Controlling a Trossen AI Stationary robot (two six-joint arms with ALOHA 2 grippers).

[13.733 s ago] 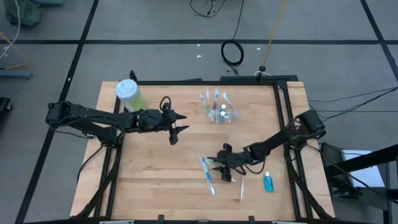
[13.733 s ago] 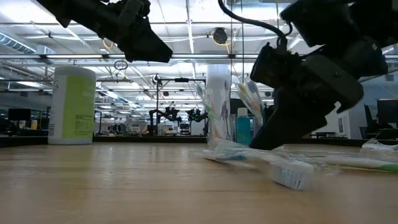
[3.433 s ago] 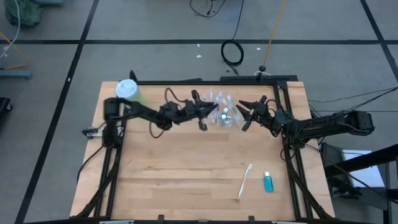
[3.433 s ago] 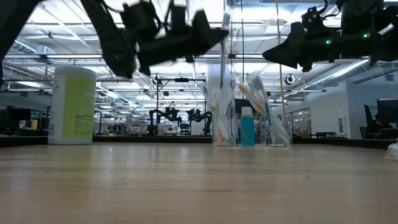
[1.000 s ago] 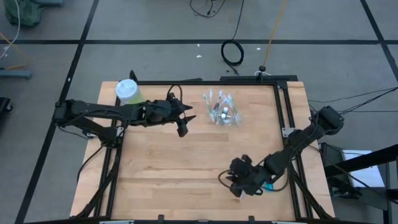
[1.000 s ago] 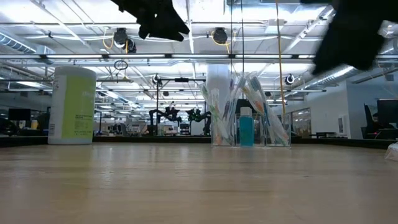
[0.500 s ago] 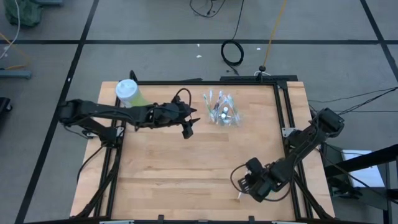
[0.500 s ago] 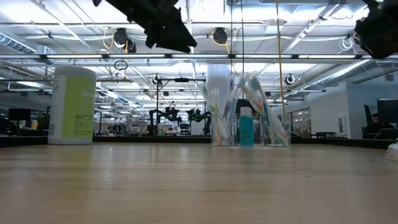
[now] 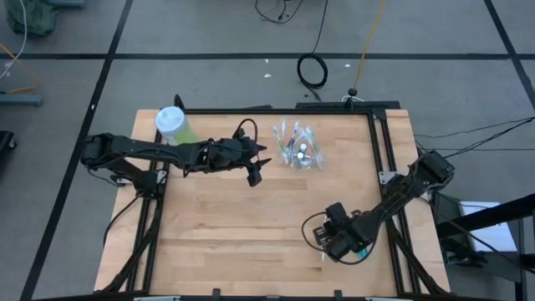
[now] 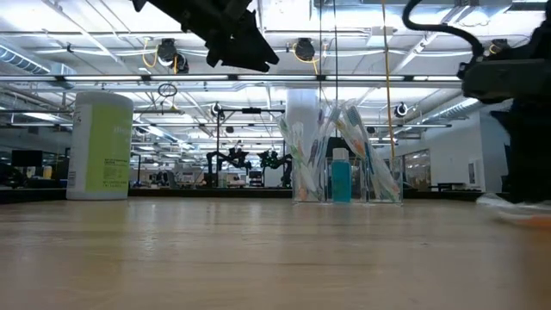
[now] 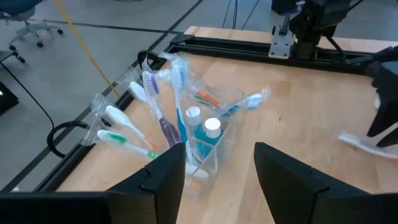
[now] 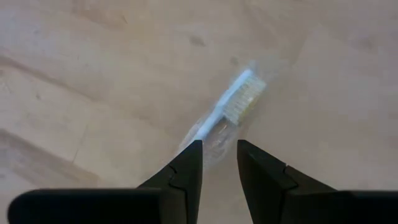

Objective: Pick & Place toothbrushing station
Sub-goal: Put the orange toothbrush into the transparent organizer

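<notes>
- Hanging low over the near right part of the desk (image 9: 226,226), the right gripper (image 12: 217,163) has its fingers slightly apart just above a lone white toothbrush (image 12: 231,111) lying flat, with nothing held.
- Well away at the far side, the clear plastic cup (image 11: 211,144) stands upright, holding a fan of toothbrushes (image 11: 163,99) and two white-capped teal tubes (image 11: 205,134).
- The left gripper (image 9: 255,171) hovers raised just beside the cup, fingers apart and empty.
- A green bottle (image 9: 174,125) stands at the far left corner.

Two dark jointed arms, black looped cables
</notes>
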